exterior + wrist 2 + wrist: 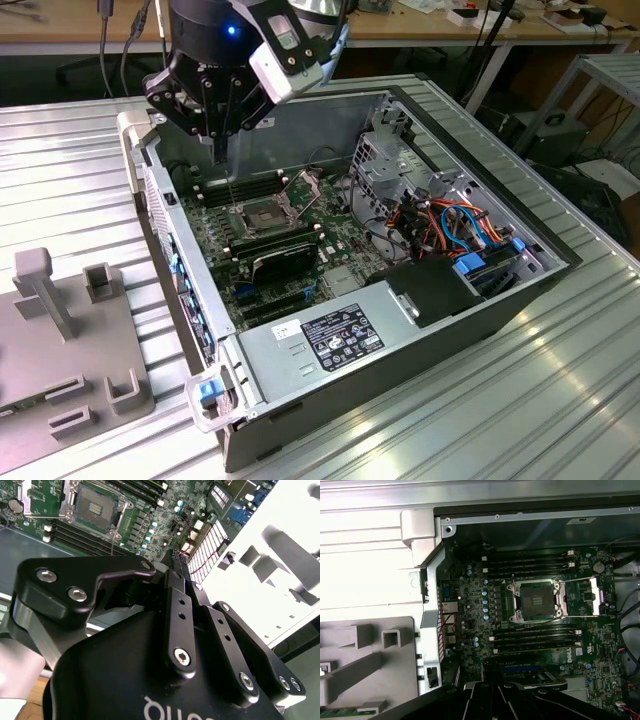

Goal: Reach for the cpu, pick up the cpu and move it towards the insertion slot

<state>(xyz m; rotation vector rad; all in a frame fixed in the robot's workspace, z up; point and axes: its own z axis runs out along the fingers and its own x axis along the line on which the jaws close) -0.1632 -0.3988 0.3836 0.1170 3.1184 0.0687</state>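
So there's an open PC case (pixel 470 300) sitting on a ribbed metal table (pixel 560 400), wooden benches (pixel 420 25) along the back at 12 o'clock, and the gripper (pixel 222 148), fingers pinched together, hangs above the board (pixel 300 255) with the open slot (pixel 262 214) at its 5 o'clock in the exterior view.

Black gripper (pixel 222 140), silver screws (pixel 182 656), small blue light (pixel 232 30)

Shiny metal-framed insertion slot (pixel 536 600)
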